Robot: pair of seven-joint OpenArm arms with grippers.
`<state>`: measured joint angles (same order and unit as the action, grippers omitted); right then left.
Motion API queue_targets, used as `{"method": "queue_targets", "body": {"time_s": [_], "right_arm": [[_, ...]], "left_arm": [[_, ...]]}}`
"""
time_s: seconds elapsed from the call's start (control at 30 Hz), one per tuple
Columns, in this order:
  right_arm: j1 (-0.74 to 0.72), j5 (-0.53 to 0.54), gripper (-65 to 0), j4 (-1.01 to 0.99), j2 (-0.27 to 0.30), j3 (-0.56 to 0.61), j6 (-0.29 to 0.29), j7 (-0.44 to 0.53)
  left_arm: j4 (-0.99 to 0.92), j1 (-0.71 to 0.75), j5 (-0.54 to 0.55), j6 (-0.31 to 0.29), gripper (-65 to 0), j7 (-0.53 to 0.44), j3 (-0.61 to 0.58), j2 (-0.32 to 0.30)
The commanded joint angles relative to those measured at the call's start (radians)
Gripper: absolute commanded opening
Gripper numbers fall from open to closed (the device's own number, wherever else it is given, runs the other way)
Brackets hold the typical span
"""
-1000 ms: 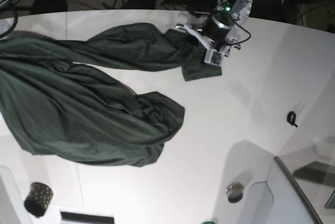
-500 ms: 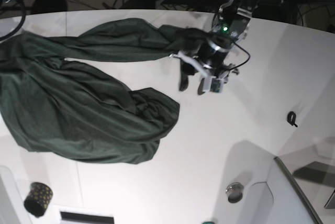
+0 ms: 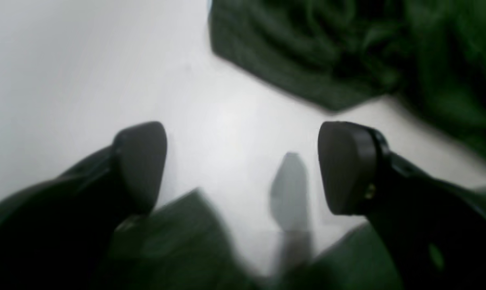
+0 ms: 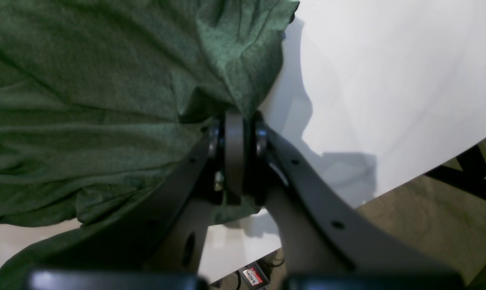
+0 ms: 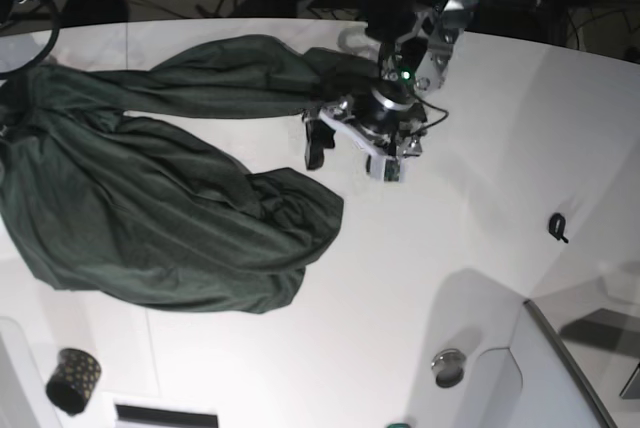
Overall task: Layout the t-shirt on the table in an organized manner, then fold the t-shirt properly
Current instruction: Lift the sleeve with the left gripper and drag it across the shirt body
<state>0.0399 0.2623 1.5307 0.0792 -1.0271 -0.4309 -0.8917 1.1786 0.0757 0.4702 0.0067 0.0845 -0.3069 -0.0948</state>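
The dark green t-shirt lies crumpled over the left half of the white table, with a long bunched band running along the far side. My left gripper is just nearer than the right end of that band, over bare table, open and empty. In the left wrist view the left gripper has its pads wide apart, with the t-shirt ahead of them. The right gripper is shut on a fold of the t-shirt near the table's edge. It is outside the base view.
A small black clip lies at the right. A round metal cap sits by a grey raised panel at the near right. A dark dotted cup stands at the near left. Floor shows beyond the table edge.
My left gripper let go of the shirt's corner, opened wide and moved left and nearer. The shirt's far band slid left, leaving bare table under the gripper.
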Motion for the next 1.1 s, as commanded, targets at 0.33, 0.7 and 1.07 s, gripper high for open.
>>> {"method": "queue_targets", "body": {"time_s": [0.33,0.7,1.07], "right_arm": [[-0.007,0.013,-64.4,0.02,0.018,0.0,-0.007,0.018],[-0.013,0.013,-64.4,0.02,0.023,0.0,-0.007,0.018],[-0.022,0.012,-64.4,0.014,0.017,0.003,-0.007,0.018]], "left_arm": [[-0.164,-0.155,0.161,-0.001,-15.6,-0.012,-0.01,0.033],[-0.305,-0.244,0.161,-0.001,-63.5,-0.012,-0.107,0.071],[-0.09,-0.215,0.167,0.003,-65.0,-0.012,-0.005,-0.105]]}}
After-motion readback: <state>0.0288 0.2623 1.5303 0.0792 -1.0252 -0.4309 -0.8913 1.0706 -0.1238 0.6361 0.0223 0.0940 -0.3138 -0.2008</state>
